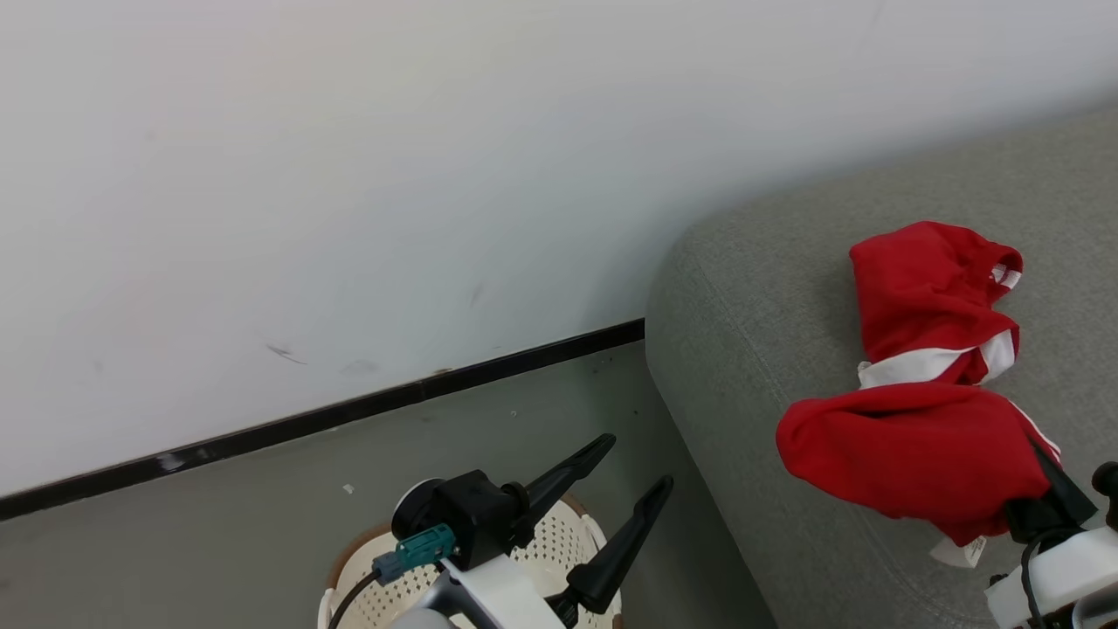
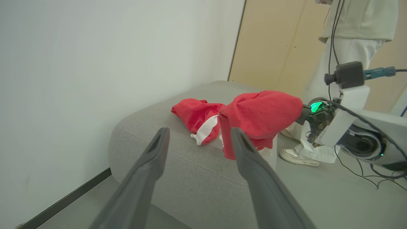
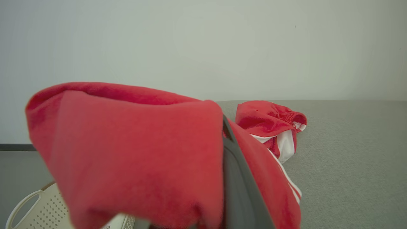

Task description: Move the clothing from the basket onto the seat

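One piece of the red clothing [image 1: 926, 288] with white bands lies bunched on the grey seat [image 1: 751, 349]. A second red garment [image 1: 908, 454] is draped over my right gripper [image 1: 1044, 476], which is shut on it above the seat's front part; a white tag hangs below. In the right wrist view this garment [image 3: 127, 152] covers most of one dark finger [image 3: 237, 181]. My left gripper [image 1: 633, 465] is open and empty above the cream basket [image 1: 568, 533] on the floor. The left wrist view looks toward the seat [image 2: 178, 159] and both garments [image 2: 197, 116] [image 2: 260, 117].
A white wall [image 1: 349, 175] with a dark baseboard [image 1: 349, 411] runs behind the basket and seat. A person in pale clothes [image 2: 349, 31] stands beyond the seat, shoe [image 2: 299, 156] on the grey floor, with cables nearby. Part of the basket [image 3: 35, 210] shows beneath the held garment.
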Controlling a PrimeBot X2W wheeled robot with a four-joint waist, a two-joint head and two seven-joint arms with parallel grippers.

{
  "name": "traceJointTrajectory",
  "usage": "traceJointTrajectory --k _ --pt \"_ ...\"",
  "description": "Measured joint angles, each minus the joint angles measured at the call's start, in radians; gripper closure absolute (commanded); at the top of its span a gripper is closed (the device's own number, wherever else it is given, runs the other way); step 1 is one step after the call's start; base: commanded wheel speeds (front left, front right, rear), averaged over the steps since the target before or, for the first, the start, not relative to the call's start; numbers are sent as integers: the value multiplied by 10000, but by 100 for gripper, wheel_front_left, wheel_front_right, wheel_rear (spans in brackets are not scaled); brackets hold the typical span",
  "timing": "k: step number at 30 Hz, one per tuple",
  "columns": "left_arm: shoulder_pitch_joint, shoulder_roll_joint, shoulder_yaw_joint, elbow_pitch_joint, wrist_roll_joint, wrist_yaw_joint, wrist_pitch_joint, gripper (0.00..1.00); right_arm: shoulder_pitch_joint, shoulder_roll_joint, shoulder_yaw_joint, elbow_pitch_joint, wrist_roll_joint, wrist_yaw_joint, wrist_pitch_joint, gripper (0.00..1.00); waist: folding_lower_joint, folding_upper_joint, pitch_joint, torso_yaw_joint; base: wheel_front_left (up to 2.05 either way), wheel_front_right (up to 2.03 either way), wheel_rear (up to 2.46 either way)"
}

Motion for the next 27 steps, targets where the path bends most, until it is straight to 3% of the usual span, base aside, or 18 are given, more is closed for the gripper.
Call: traceJointTrajectory --k 11,18,27 --pt "-13 -58 -90 320 25 -29 -479 0 621 251 -73 -711 -176 0 102 100 0 0 61 -914 0 0 0" --pt "-16 -40 61 399 217 -23 -738 0 650 213 523 -907 -146 0 313 100 0 0 140 -1390 0 0 0" --pt "-20 58 303 351 447 305 -819 0 -1888 -819 828 -976 -61 0 991 100 0 0 511 -1712 0 0 0"
